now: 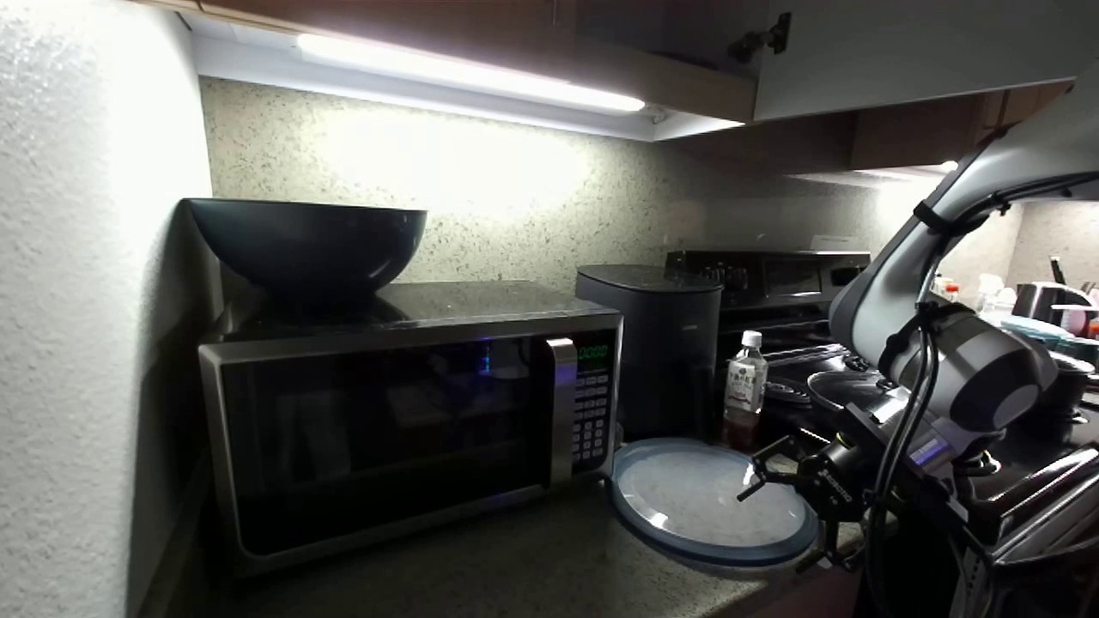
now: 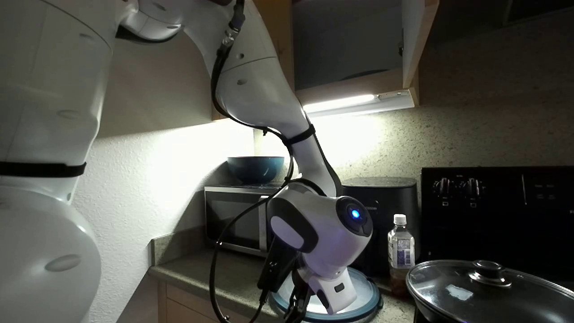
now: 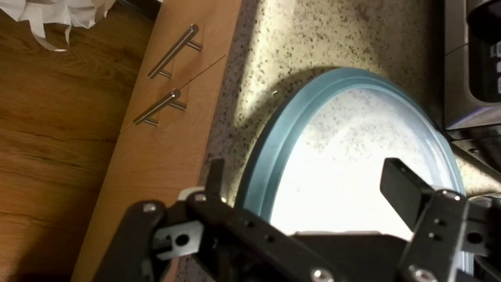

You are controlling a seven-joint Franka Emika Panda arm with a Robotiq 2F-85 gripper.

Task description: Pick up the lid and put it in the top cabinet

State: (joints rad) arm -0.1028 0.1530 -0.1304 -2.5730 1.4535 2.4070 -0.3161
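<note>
The lid [image 1: 687, 489] is large, round and translucent with a bluish rim. It lies flat on the counter in front of the microwave's right side. It also shows in an exterior view [image 2: 367, 294], partly behind the arm, and in the wrist view [image 3: 348, 133]. My gripper [image 1: 773, 530] is open and empty over the lid's near edge. In the wrist view its fingers [image 3: 303, 172] stand wide apart, one outside the rim on the counter-edge side, one over the lid's clear middle. The top cabinet [image 2: 345, 49] hangs above, its pale door [image 1: 901, 60] open.
The microwave [image 1: 386, 446] carries a dark bowl [image 1: 318, 245]. A black appliance [image 1: 661, 352] and a bottle [image 1: 745, 378] stand behind the lid. A pan with a knobbed lid [image 2: 457, 291] sits on the stove. A dark curved object [image 2: 365, 74] lies inside the cabinet.
</note>
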